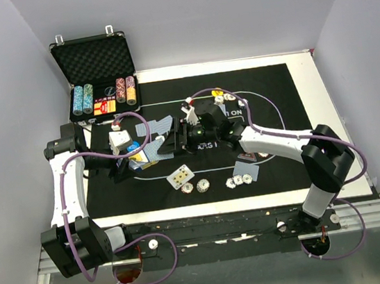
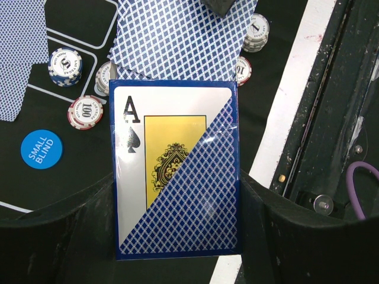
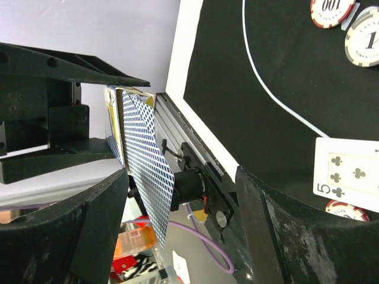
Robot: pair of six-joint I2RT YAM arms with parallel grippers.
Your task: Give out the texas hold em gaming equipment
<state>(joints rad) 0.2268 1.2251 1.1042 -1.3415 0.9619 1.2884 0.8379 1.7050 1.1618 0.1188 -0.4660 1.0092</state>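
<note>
Overhead, left of frame centre above the black mat (image 1: 255, 105), the left gripper (image 2: 177, 177) has its jaws clamped on the sides of an upright card deck (image 2: 172, 148). The right gripper (image 3: 183, 177) is spread wide, with one blue-backed card (image 3: 145, 171) standing edge-on in the gap between its jaws.

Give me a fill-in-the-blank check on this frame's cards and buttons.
The left gripper is shut on a card pack printed with the ace of ____. The blue button reads SMALL ____. The face-up card in the right wrist view is the five of ____.
Missing: spades, BLIND, clubs.
</note>
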